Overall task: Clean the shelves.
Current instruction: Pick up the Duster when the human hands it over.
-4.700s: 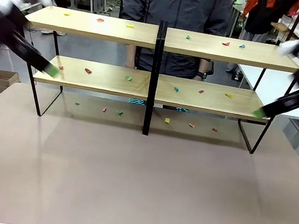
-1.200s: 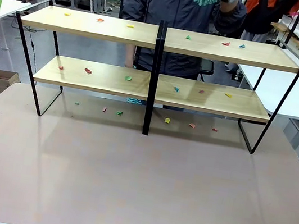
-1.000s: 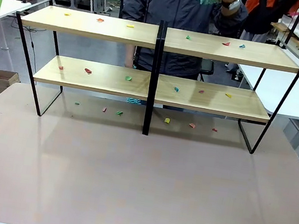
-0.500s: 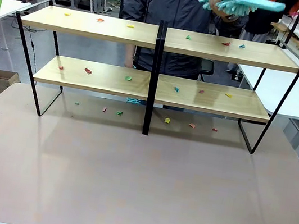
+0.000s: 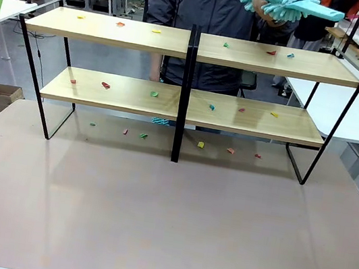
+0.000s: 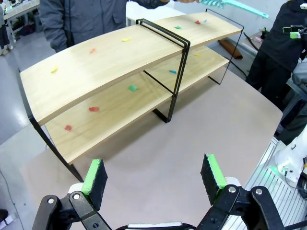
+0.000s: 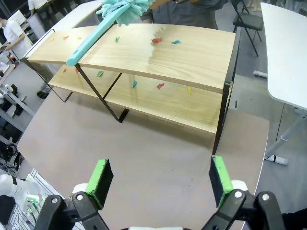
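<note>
Left wrist view: the left gripper (image 6: pixel 153 173) is released, its two green pads spread wide with nothing between them, above the brown table (image 6: pixel 192 139). In the right wrist view the right gripper (image 7: pixel 159 178) is likewise released and empty, over the table's near part. Both are well apart from the shelves (image 5: pixel 114 31), which stand across the far half of the table: two tiers, four light-wood boards, one black centre post (image 5: pixel 184 94).

From the front, small coloured scraps (image 5: pixel 153 93) lie three to a board, twelve on the shelves in all. Six more lie on the table beneath the lower tier.

One teal duster (image 5: pixel 286 1) is held above the upper right board, clear of the wood, by the person (image 5: pixel 213 10) standing behind the shelves. Its fluffy head hides most of the holding hand, so the grip is hard to make out. The top edge of the front view cuts the person off at the shoulders. In the left wrist view the duster's head is cut off and its handle reaches toward the right.
</note>
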Tool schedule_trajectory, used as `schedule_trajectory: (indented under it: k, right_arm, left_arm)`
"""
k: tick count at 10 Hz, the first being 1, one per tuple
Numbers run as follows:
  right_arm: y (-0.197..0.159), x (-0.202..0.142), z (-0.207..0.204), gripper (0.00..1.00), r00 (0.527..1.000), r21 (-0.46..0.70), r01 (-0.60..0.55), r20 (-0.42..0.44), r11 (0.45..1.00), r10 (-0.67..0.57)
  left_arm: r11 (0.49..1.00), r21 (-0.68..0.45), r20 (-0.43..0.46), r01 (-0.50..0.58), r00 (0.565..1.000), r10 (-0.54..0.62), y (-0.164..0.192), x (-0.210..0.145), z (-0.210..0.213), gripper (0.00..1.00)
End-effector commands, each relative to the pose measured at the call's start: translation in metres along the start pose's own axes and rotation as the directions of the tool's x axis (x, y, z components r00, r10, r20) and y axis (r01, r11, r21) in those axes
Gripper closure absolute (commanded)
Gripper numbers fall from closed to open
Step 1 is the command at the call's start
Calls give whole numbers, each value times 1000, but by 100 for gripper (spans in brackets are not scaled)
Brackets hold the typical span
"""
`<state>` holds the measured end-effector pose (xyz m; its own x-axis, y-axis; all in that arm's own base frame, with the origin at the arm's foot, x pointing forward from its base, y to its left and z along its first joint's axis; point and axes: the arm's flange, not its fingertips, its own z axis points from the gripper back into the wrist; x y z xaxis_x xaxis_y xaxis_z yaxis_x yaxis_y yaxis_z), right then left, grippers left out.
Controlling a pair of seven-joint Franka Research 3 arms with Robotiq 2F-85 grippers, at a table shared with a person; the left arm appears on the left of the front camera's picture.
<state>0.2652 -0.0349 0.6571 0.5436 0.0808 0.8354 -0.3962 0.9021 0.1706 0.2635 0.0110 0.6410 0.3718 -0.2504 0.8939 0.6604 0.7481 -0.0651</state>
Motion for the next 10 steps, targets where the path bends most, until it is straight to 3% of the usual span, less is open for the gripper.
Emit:
schedule_trajectory:
  k: [1, 3, 4, 5, 6, 7, 10]
  right_arm:
    - [0, 59, -1, 0, 982, 105, 189, -8, 976, -189]
    - [14, 161, -27, 0, 819, 257, 574, -143, 778, -556]
    - [48, 182, -50, 0, 917, 297, 400, -146, 867, -372]
    - [14, 94, -12, 0, 948, 202, 319, -60, 926, -313]
    - [35, 141, -35, 0, 926, 275, 377, -104, 884, -362]
    - [37, 149, -65, 0, 849, 212, 521, -231, 827, -475]
    - [35, 162, -138, 0, 682, 160, 720, -348, 676, -643]
  left_arm:
    - [1000, -10, 5, 13, 1000, -13, -1, 0, 0, 0]
    - [1000, -10, 5, 13, 1000, -13, -1, 0, 0, 0]
    - [1000, -10, 5, 13, 1000, -13, -1, 0, 0, 0]
    - [1000, -10, 5, 13, 1000, -13, -1, 0, 0, 0]
    - [1000, -10, 5, 13, 1000, -13, -1, 0, 0, 0]
    - [1000, -10, 5, 13, 1000, -13, -1, 0, 0, 0]
    - [1000, -10, 5, 13, 1000, -13, -1, 0, 0, 0]
